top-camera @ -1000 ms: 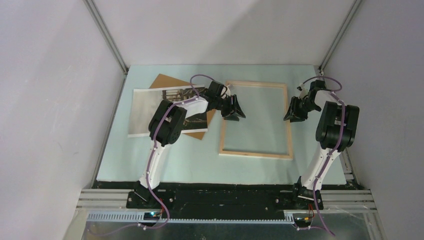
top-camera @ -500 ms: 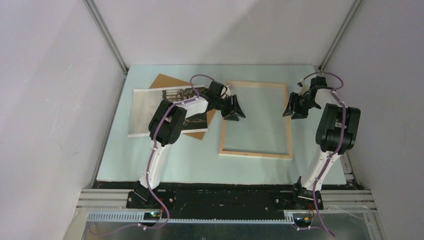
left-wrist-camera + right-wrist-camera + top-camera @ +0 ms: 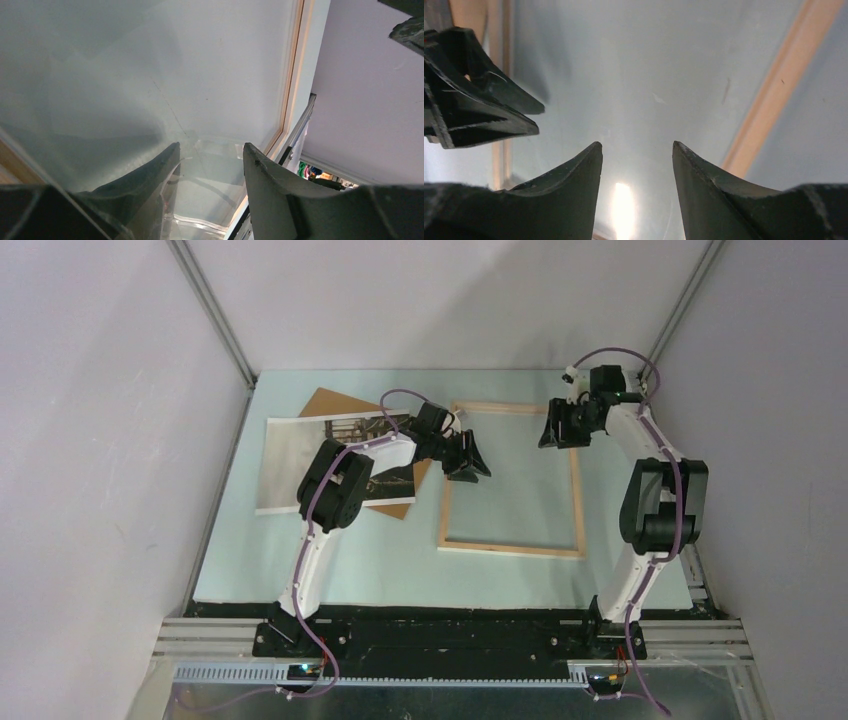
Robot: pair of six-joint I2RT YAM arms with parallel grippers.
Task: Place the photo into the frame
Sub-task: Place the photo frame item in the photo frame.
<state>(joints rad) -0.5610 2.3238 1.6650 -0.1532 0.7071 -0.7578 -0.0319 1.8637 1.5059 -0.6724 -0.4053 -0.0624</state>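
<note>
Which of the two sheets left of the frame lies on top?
The photo, the white-bordered print: it overlaps the plain brown board, whose corners poke out beyond its far and near edges.

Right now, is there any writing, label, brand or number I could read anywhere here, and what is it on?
No text is readable.
The photo, the frame and the brown backing board show no lettering.
Coloured clutter beyond the frame in the left wrist view is too blurred to read.
</note>
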